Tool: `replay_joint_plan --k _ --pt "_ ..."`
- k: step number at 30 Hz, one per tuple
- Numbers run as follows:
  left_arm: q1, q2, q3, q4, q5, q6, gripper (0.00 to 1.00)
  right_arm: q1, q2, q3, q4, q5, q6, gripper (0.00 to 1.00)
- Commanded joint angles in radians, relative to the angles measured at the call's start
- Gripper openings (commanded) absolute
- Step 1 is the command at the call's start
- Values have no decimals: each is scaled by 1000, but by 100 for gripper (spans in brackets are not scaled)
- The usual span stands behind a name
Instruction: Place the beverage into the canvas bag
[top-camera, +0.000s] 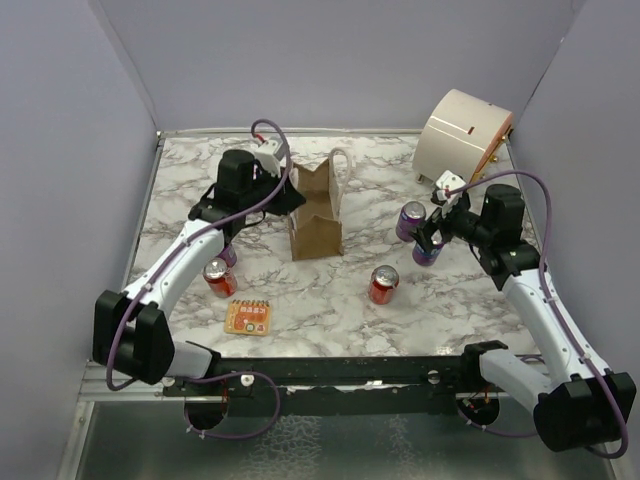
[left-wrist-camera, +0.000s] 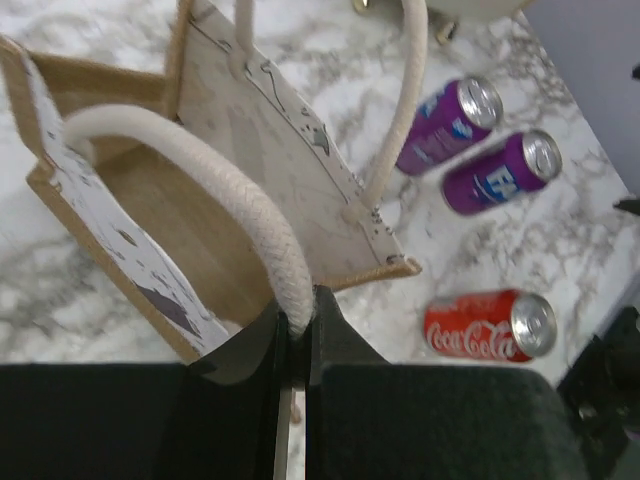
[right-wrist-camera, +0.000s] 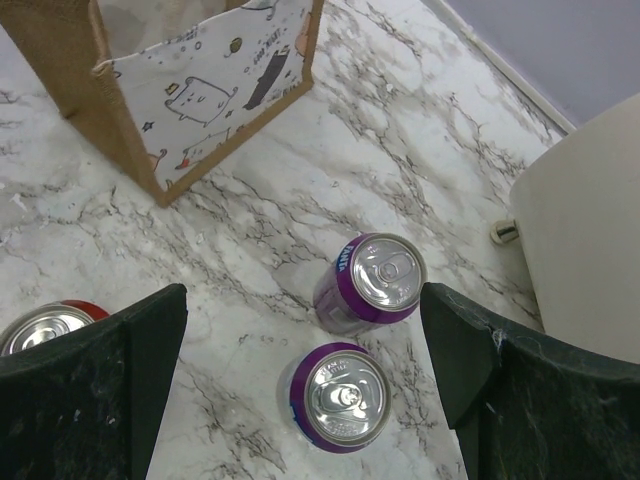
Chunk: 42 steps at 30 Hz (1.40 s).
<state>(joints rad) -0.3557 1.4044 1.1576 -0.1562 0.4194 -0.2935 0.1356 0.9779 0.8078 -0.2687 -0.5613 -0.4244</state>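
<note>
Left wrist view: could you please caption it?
Left gripper shut on cream handle of the canvas bag, cola can nearby.

Upright canvas bag (top-camera: 316, 215); left jaws apparently alongside

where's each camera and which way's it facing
Top external: above, behind the robot, looking down on the table; both arms show.
Left wrist: on left arm, looking into the canvas bag; left gripper shut on its handle.
Right wrist: on right arm, facing down at two purple cans; open right gripper frames them.
Wrist views share bag and cans.

"Coca-Cola" on red can (left-wrist-camera: 487, 328)
</note>
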Motion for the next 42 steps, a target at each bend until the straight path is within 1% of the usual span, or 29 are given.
replay_joint_plan --k 1,4,7,11,18,19,22,24,26,31,33,35,37,39,42 --pt "-13 -109 -175 43 162 -109 0 -1 11 -8 3 -87 -10 100" --pt "-25 -155 -249 51 212 -105 0 -1 3 -7 -22 -159 -32 100" --pt "-35 -184 -277 25 244 -79 0 -1 -8 10 -81 -232 -81 100" --pt "-44 -208 -271 -54 290 -20 0 -1 -20 42 -221 -284 -179 100" --pt "-51 -255 -295 -79 342 13 0 -1 1 106 -521 -355 -412 100" --pt "-51 -261 -301 -89 343 26 1 -1 1 107 -555 -363 -452 100" --pt "-51 -286 -319 -124 333 71 10 1 -8 91 -599 -365 -507 100" --pt "-51 -310 -326 -132 319 93 18 2 -8 73 -586 -359 -513 100" --pt "-51 -325 -321 -137 308 107 31 6 0 60 -570 -361 -511 100" --pt "-51 -345 -266 -188 297 185 59 41 28 15 -477 -332 -455 100" --pt "-51 -352 -244 -215 298 221 73 72 40 -5 -450 -301 -441 100" --pt "-48 -365 -222 -245 301 262 83 118 60 -21 -422 -251 -426 100" --pt "-41 -379 -208 -272 301 312 89 152 79 -36 -381 -204 -403 100" --pt "-24 -400 -201 -285 303 338 92 173 102 -46 -352 -179 -398 100" --pt "24 -435 -203 -277 293 335 98 192 130 -62 -301 -152 -386 100"
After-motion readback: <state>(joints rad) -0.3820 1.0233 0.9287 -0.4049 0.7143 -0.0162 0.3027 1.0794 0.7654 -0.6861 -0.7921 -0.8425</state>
